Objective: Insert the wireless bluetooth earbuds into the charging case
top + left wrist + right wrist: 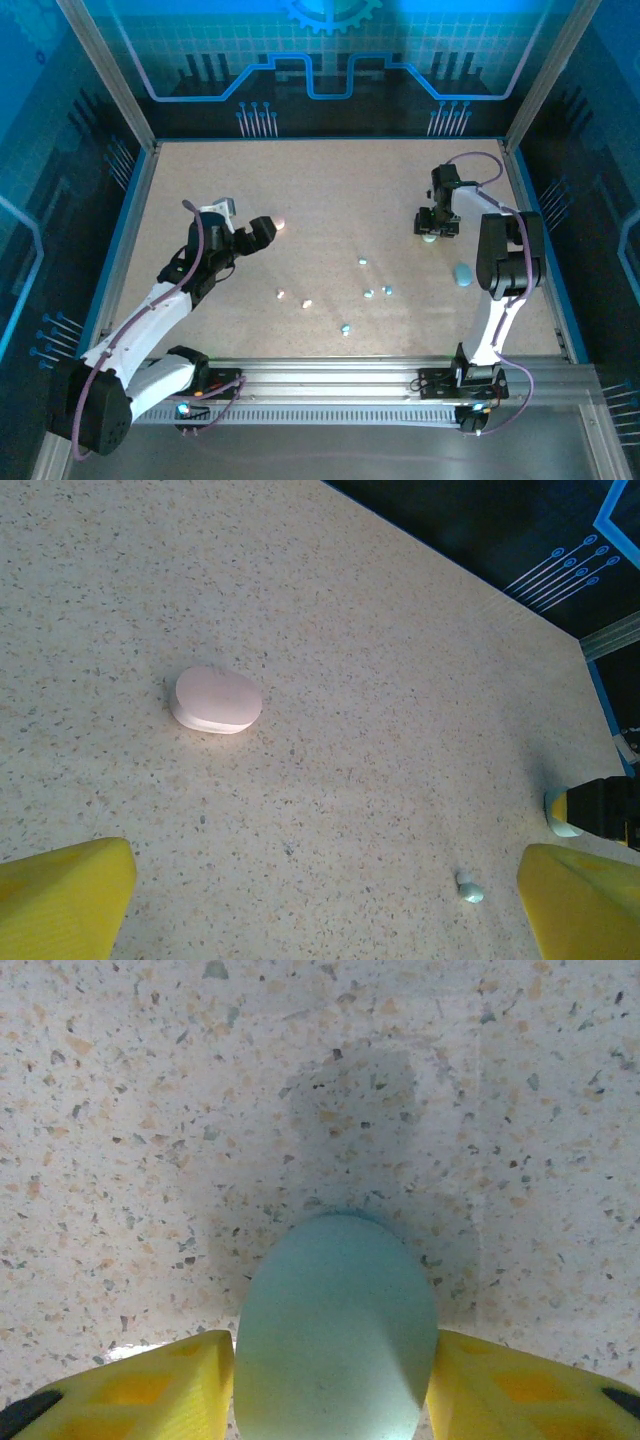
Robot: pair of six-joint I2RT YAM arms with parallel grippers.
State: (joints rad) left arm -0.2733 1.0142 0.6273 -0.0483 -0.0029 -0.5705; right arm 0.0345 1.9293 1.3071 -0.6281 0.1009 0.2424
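Note:
Several tiny earbuds lie scattered mid-table, pale ones (281,294) (307,303) and teal ones (363,261) (387,290) (345,328). A closed pink charging case (281,222) (217,700) lies just ahead of my left gripper (263,230) (325,885), which is open and holds nothing. One teal earbud (469,889) rests near its right finger (585,900). At the far right, my right gripper (430,226) (335,1365) has both yellow fingers (150,1390) pressed against a closed teal charging case (430,237) (337,1330) standing on the table.
A light-blue case (463,273) lies by the right arm's elbow. The speckled table (340,190) is framed by metal posts and blue edges; the rail with both arm bases (330,380) runs along the near edge.

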